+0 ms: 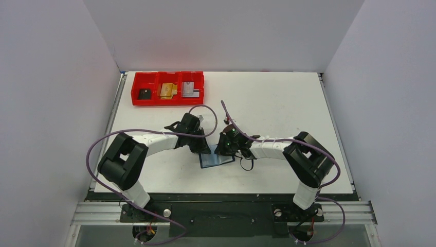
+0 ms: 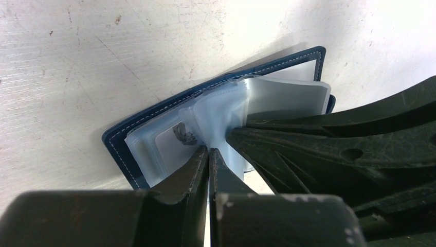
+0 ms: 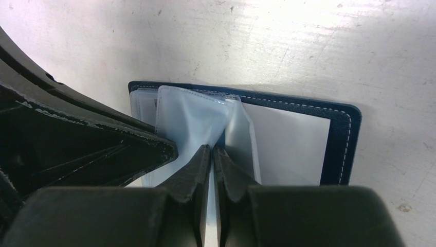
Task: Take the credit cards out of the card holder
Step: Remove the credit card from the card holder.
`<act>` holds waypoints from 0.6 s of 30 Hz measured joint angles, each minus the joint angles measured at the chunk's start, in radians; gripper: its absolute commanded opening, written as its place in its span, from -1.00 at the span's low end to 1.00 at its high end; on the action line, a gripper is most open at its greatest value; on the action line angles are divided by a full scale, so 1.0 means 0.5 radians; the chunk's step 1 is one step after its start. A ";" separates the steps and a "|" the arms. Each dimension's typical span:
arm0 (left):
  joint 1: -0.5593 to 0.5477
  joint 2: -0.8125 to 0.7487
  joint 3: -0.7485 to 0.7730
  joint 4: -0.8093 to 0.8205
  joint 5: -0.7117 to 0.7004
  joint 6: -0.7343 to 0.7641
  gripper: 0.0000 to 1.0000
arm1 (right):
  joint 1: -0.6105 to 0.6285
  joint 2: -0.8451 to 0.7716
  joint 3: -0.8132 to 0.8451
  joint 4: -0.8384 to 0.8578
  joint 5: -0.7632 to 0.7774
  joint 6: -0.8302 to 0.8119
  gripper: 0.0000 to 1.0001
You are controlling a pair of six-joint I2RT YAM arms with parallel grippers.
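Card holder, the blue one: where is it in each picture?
Top external: the card holder sits at the front middle of the table.
Left wrist: centre, slanting up to the right.
Right wrist: centre to right, lying open.
Shared landmark: its clear plastic sleeves, where the left gripper and right gripper meet.

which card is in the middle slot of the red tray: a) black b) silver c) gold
c: the gold card lies in the tray's middle compartment, with the black card to its left and the silver card to its right.
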 measured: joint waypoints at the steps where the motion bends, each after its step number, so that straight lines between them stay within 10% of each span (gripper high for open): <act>1: -0.002 0.000 0.000 -0.001 -0.006 0.001 -1.00 | -0.001 -0.003 0.000 -0.005 0.000 0.000 -0.69; 6: -0.004 0.000 0.001 -0.014 -0.028 0.001 -1.00 | -0.014 -0.076 0.008 -0.163 -0.003 -0.014 -0.33; 18: -0.005 -0.005 0.017 -0.054 -0.058 0.012 -1.00 | -0.014 -0.387 0.120 -0.620 0.150 -0.169 -0.29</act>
